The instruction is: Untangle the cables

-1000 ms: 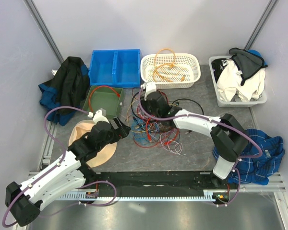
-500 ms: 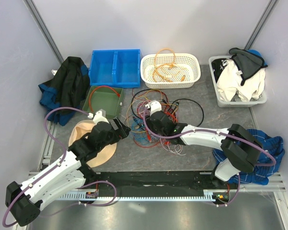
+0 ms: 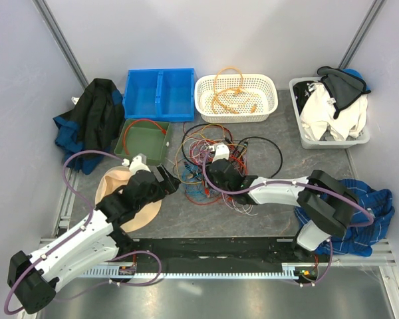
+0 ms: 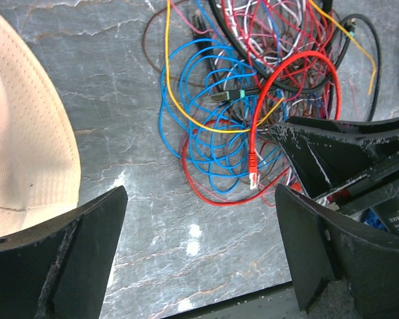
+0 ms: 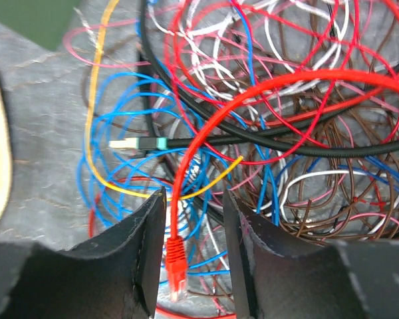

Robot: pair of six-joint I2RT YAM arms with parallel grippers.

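**Right claw half-parted over a red cable end; left claw spread wide beside the tangle**

The cables (image 3: 201, 151) lie in one loose heap on the table (image 3: 266, 206), in the middle, slightly to the far side of both arms. The heap is roughly round with no clear long axis. A single black loop (image 3: 279, 156) bulges out on its right.

The right gripper (image 3: 213, 178) sits over the near part of the heap. In its wrist view the right gripper (image 5: 194, 196) has its jaws partly apart. The red cable (image 5: 175, 212) runs straight down the gap between them with room on both sides, so nothing is pinched. This stretch lies along the fingers. Its red plug (image 5: 175, 260) points back toward the palm. Past the fingertips the cable bends right and arches over the red, white, brown and blue strands.

A black cable (image 5: 206, 142) crosses just beyond the fingertips, at right angles to the fingers, with its pale plug (image 5: 134, 144) pointing left in that view.

The left gripper (image 3: 169, 178) hovers at the left edge of the heap, jaws fully spread and holding nothing. In its wrist view the left gripper (image 4: 201, 189) has blue loops (image 4: 206, 133) just beyond its fingertips, and a beige fabric piece (image 4: 20, 133) to its left.

Apart from the heap, a red coil (image 3: 145, 126) lies in the green tray (image 3: 161, 147) at far left. Orange-yellow cables (image 3: 227, 93) rest in the white basket (image 3: 266, 106) on the far side.
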